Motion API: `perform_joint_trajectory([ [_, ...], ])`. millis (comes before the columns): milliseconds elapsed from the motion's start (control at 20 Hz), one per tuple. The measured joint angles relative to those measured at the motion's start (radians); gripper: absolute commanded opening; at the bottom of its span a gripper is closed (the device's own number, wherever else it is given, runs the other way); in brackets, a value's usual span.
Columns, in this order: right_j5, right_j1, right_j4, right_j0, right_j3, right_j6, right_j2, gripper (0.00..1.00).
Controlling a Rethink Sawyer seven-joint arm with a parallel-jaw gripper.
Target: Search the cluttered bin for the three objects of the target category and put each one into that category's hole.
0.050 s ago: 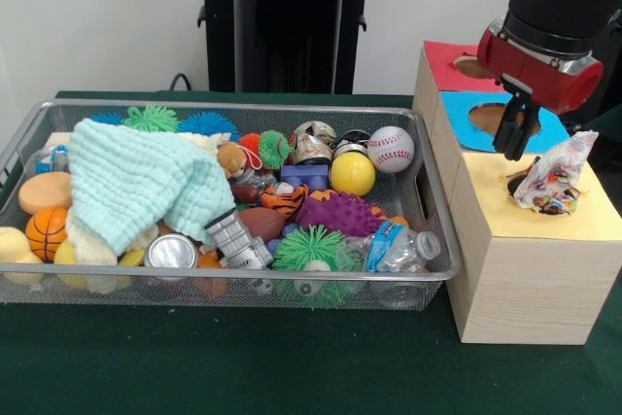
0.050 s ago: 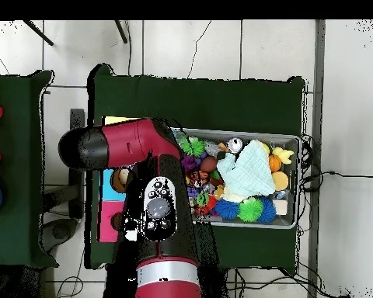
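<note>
While a dark green cloth (image 1: 243, 366) is spread over the table, a wire mesh bin (image 1: 428, 240) is set on it, heaped with toys and partly draped by a pale mint washcloth (image 1: 136, 182). Among the clutter, a baseball (image 1: 391, 149), a yellow ball (image 1: 352, 174), a small basketball (image 1: 46, 231), a crushed water bottle (image 1: 398, 248) and a silver can (image 1: 171, 252) are seen. Just beside the bin, a wooden box (image 1: 525, 289) is placed, its top marked in red, blue and yellow panels, each with a hole. A crumpled snack wrapper (image 1: 554, 177) is lodged upright in the yellow panel's hole (image 1: 520, 182), sticking out of it. The gripper (image 1: 515, 138) is held just above and beside the wrapper, its dark fingers (image 1: 507, 133) spread a little and gripping nothing. A pale wall (image 1: 97, 17) is seen behind the table, and in the overhead view a light tiled floor (image 2: 221, 46) crossed by cables is shown around it.
</note>
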Motion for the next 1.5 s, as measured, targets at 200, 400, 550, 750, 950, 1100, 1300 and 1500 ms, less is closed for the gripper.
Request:
perform_joint_trajectory([
  [200,0.000,-0.006,0.006,0.009,0.009,0.000,0.000,0.00],
  [400,0.000,-0.011,0.024,0.022,0.013,0.000,0.000,0.00],
  [550,0.000,-0.012,0.039,0.034,0.013,0.000,0.000,0.00],
  [750,0.000,-0.012,0.061,0.055,0.013,0.000,0.000,0.00],
  [950,0.000,-0.010,0.087,0.087,0.012,0.000,0.000,0.00],
  [1100,0.000,-0.009,0.090,0.101,0.011,0.000,0.001,0.00],
  [1300,0.000,-0.007,0.091,0.112,0.011,0.000,0.001,0.00],
  [1500,0.000,-0.006,0.091,0.110,0.011,0.000,0.000,0.00],
])
